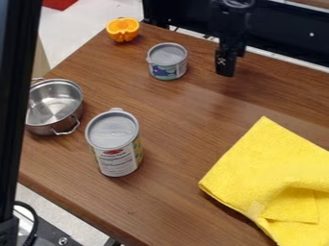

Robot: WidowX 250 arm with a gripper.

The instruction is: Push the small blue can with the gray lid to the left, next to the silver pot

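Shiny smooth metal pot (54, 103), matt fuzzy yellow cloth (275, 175), satiny wood-grained tabletop (166, 158)

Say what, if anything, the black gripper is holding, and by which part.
Nothing is held: the gripper hangs over the wooden table, and the short can nearest it stands apart.

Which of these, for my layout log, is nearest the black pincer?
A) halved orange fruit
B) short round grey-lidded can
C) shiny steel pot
B: the short round grey-lidded can stands nearer the black pincer than the halved orange fruit or shiny steel pot.
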